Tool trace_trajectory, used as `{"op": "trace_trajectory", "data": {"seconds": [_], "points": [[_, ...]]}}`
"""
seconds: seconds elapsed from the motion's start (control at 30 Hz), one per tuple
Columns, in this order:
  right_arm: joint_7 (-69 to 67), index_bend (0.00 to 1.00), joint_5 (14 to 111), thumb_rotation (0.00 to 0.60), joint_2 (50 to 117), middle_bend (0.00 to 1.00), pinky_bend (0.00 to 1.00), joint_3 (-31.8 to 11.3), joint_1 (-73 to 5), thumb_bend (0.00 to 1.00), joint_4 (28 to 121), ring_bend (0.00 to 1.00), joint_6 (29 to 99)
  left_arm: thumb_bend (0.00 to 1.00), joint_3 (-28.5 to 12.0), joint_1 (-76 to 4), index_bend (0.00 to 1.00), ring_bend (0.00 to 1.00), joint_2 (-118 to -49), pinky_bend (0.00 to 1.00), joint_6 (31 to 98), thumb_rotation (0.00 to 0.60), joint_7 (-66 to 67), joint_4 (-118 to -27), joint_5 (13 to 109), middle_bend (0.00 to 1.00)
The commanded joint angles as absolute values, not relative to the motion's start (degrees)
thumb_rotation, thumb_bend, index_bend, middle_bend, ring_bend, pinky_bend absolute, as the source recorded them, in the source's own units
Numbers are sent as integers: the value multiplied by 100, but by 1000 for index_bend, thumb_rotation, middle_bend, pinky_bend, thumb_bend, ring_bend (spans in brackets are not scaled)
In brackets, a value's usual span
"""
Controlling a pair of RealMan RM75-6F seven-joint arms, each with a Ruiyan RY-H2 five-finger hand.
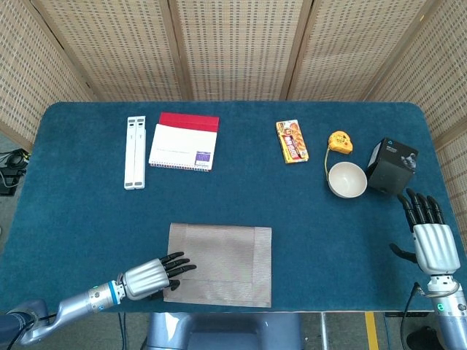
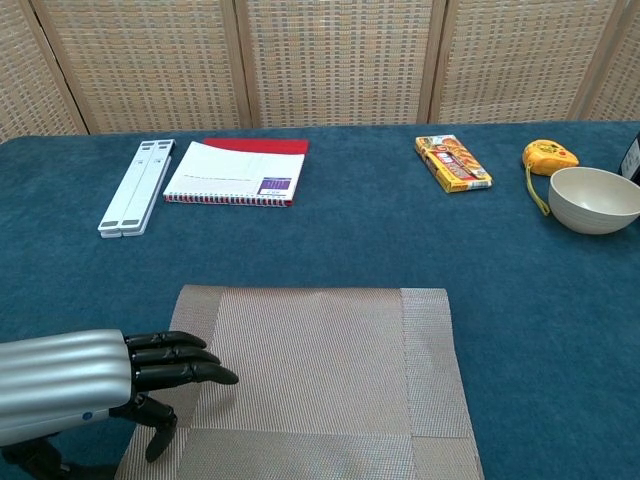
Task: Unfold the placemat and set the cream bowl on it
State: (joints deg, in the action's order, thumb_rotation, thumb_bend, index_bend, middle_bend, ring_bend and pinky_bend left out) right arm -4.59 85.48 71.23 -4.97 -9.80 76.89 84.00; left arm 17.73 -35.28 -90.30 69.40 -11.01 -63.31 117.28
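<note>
The folded tan woven placemat [image 1: 221,264] [image 2: 310,375] lies flat near the table's front edge. My left hand [image 1: 151,275] [image 2: 100,385] rests at its left front corner, fingers stretched over the mat and the thumb at its edge; whether it grips the mat is unclear. The cream bowl [image 1: 346,179] [image 2: 596,199] stands upright at the right of the table. My right hand [image 1: 429,237] hovers open at the right front, below the bowl and apart from it.
A black box [image 1: 392,165] stands right of the bowl, a yellow tape measure [image 1: 339,141] behind it. An orange snack packet [image 1: 291,141], a red-and-white notebook [image 1: 184,141] and a white folding stand [image 1: 135,152] lie along the back.
</note>
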Motion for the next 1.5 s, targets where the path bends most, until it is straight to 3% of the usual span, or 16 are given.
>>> {"op": "trace_trajectory", "data": {"seconds": [0.03,1.13,1.27,1.5], "points": [[-461,1,8563,600,7119,0,0,-495,-979,0,7696,0,8400,422,1780,-3541,486,0,-9034,0,6936,600,-1075,-6337,11712,0],[-494,36,8680,600,7029,0,0,-504,-931,0,7851,0,8460,424,1734,-3754,527,0,-8832,0,6711,600,-608,-6961,11396,0],[-507,39,8704,600,7011,0,0,-506,-919,0,7873,0,8497,460,1725,-3759,617,0,-8825,0,6619,600,-485,-7028,11343,0],[-514,39,8724,600,7000,0,0,-507,-907,0,7893,0,8519,530,1690,-3771,678,0,-8829,0,6540,600,-410,-7104,11253,0]]}}
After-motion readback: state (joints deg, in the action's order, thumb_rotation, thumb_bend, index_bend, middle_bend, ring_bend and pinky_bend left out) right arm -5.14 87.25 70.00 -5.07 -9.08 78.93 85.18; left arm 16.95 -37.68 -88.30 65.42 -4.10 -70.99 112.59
